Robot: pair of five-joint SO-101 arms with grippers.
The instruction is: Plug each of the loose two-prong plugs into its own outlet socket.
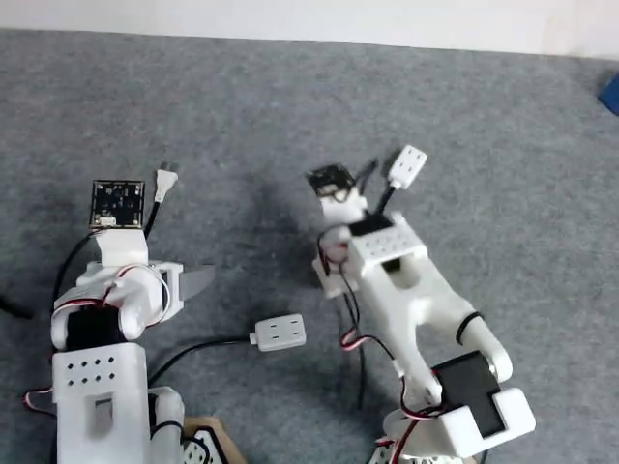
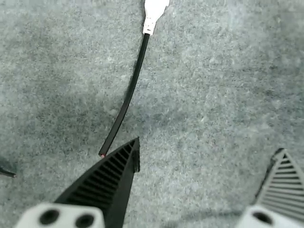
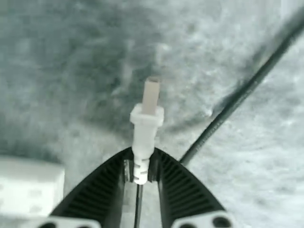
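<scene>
Our right jaws clamp a white plug [image 3: 144,137], prongs pointing ahead, an outlet socket [image 1: 407,166] nearby. Our left jaws gape wide, empty; the second plug [image 2: 154,12] lies ahead of them on the worktop [image 2: 228,95].

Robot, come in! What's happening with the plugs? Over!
Right gripper shut on plug. Left gripper open, other plug loose on carpet. Both sockets empty. Nothing blocking.
</scene>
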